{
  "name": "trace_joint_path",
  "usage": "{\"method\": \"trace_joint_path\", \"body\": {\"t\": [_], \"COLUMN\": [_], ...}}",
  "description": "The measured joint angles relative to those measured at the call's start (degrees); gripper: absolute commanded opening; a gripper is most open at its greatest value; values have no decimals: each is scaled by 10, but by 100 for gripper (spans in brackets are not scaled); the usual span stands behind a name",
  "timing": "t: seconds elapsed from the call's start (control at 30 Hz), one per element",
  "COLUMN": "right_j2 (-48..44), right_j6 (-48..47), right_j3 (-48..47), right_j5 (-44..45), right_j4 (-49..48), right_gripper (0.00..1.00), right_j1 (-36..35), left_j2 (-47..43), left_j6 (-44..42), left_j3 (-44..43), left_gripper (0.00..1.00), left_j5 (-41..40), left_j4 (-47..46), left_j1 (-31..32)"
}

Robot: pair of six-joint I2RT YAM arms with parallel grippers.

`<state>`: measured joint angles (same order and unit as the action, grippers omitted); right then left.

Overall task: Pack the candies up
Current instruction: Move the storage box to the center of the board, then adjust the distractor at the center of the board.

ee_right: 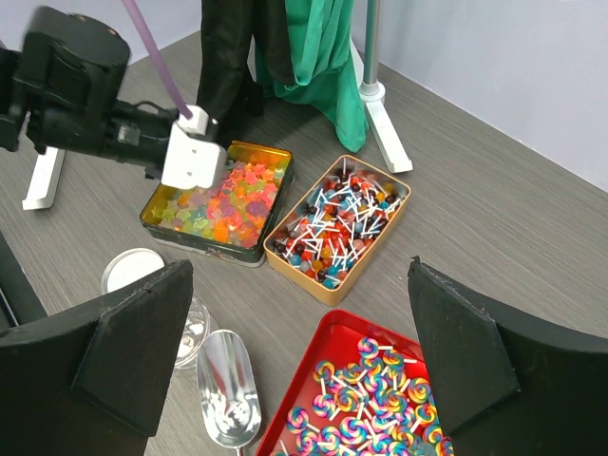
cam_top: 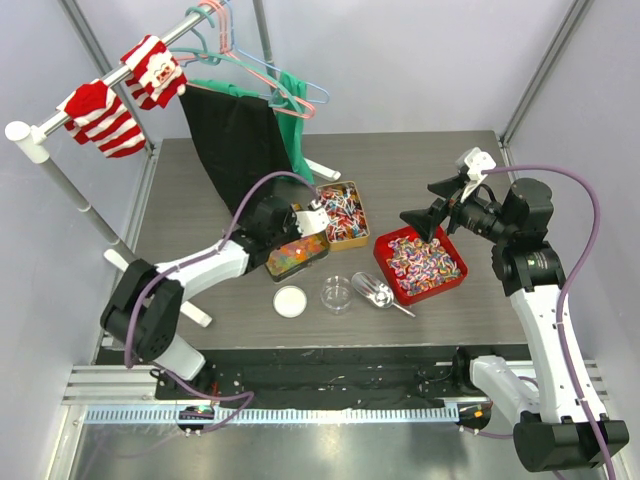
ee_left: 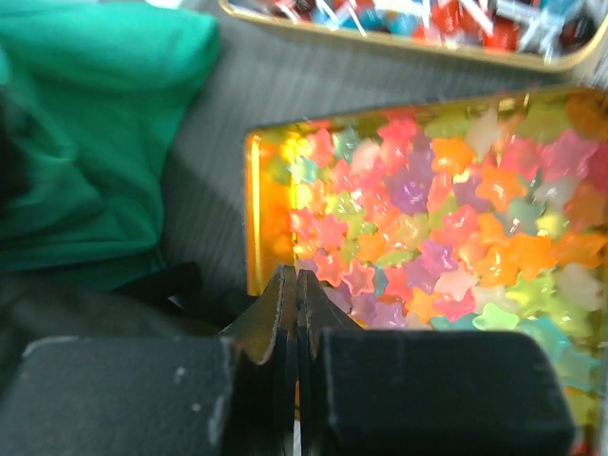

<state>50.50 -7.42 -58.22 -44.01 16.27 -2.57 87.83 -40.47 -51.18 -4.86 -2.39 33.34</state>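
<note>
The candies lie in three containers. Star-shaped gummies (ee_left: 446,228) fill a gold-lined tin (cam_top: 297,252). Ball lollipops (cam_top: 340,214) fill a tan tin (ee_right: 340,220). Swirl lollipops (ee_right: 380,399) lie in a red tray (cam_top: 383,256). My left gripper (ee_left: 297,280) hangs over the far side of the gummy tin (ee_left: 255,218). Its jaws are pressed together and nothing shows between them. My right gripper (ee_right: 300,275) is open and empty, held high over the red tray and facing left across the table (cam_top: 425,218).
A silver scoop (cam_top: 375,293) lies beside the red tray. To its left stand a clear glass jar (cam_top: 337,293) and a white lid (cam_top: 290,301). Behind the tins stands a clothes rack with black (cam_top: 235,140) and green (ee_left: 85,142) garments and striped socks (cam_top: 100,115).
</note>
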Motion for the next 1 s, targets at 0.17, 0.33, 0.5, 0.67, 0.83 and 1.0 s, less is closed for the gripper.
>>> {"method": "trace_joint_path", "body": {"t": [0.17, 0.33, 0.5, 0.67, 0.83, 1.0], "right_j2": [0, 1, 4, 8, 9, 9], "right_j6": [0, 0, -1, -1, -1, -1], "right_j3": [0, 0, 1, 2, 4, 4], "right_j5": [0, 0, 0, 0, 0, 0], "right_j4": [0, 0, 0, 0, 0, 0], "right_gripper": [100, 100, 100, 100, 100, 100], "right_j1": [0, 0, 0, 0, 0, 0], "left_j2": [50, 85, 92, 92, 109, 122], "left_j6": [-38, -60, -75, -80, -84, -76], "left_j3": [0, -5, -13, -13, -29, -31], "left_gripper": [0, 0, 0, 0, 0, 17], "left_j5": [-19, -42, -59, -67, -82, -73], "left_j4": [-24, -47, -76, -111, -139, -127], "left_j1": [-12, -47, -99, -150, -178, -178]}}
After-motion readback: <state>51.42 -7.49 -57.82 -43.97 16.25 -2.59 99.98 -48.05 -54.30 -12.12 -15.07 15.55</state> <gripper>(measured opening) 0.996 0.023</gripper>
